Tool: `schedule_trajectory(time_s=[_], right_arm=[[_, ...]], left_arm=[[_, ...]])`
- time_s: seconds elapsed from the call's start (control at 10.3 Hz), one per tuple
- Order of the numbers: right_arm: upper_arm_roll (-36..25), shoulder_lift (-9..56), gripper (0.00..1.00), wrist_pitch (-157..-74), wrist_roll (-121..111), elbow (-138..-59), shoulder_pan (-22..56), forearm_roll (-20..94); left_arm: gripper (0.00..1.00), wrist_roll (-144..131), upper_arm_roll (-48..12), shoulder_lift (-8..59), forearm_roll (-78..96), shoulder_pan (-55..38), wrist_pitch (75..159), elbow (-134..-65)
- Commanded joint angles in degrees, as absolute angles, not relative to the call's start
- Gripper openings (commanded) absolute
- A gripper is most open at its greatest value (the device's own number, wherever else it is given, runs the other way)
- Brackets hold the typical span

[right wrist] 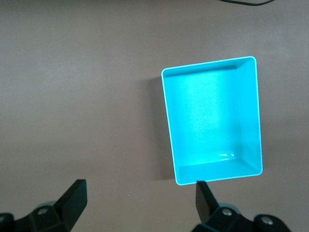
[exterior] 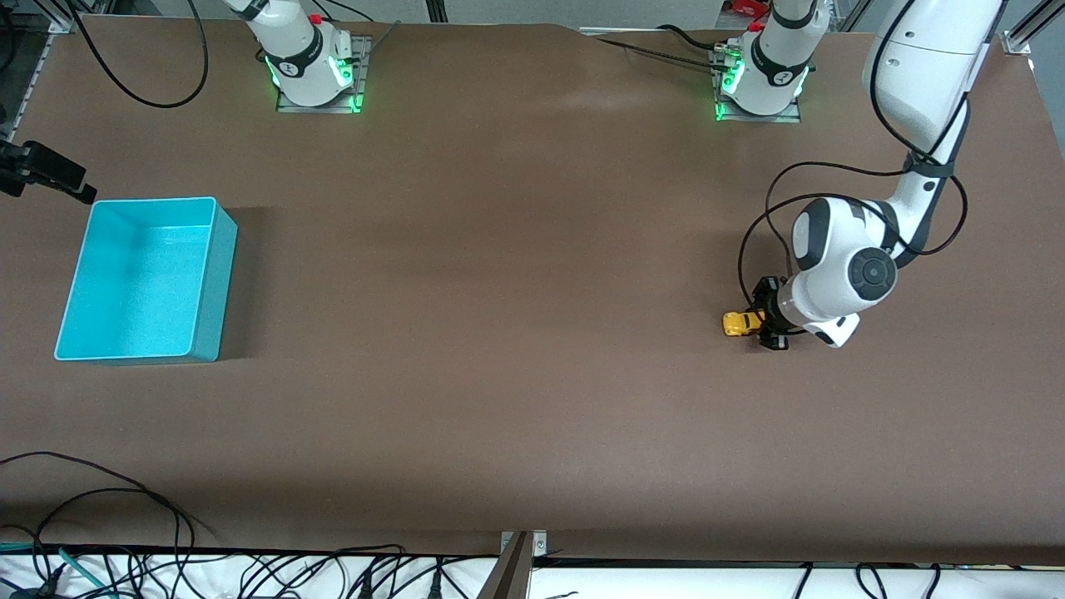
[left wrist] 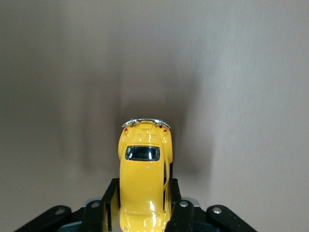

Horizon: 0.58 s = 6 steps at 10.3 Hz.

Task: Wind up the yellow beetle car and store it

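Note:
The yellow beetle car [exterior: 739, 323] is at the left arm's end of the table, low against the brown surface. My left gripper [exterior: 761, 323] is shut on it, the black fingers [left wrist: 175, 195] pressed on both of its sides; the left wrist view shows the car [left wrist: 144, 164] pointing away from the wrist, with its dark window and chrome bumper. I cannot tell whether its wheels touch the table. My right gripper [exterior: 58, 176] hangs open and empty by the turquoise bin [exterior: 154, 201]; in the right wrist view the gripper [right wrist: 140, 188] is wide open above bare table beside the bin [right wrist: 207, 63].
The turquoise bin is empty and stands at the right arm's end of the table. Brown table [exterior: 516, 291] stretches between the bin and the car. Loose cables [exterior: 125, 516] lie along the table's edge nearest the front camera.

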<state>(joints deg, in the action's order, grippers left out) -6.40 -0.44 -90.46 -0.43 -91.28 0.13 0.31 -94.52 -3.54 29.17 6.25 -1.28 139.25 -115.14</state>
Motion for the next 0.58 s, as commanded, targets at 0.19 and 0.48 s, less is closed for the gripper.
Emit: schedule_trajectory(time_s=[0.19,0.48], right_arm=[[-6.7,-0.4,1.00,-90.0,-0.5,-90.7,-0.1,2.9],[-6.7,-0.2,1.00,-90.4,-0.2,-90.7,-0.1,3.1]], left_arm=[[0.00,-86.1,-3.2,32.2,4.2,5.4,139.9,-114.4],[0.00,-84.6,-3.3,32.6,-0.2,9.6,139.5,-114.3]])
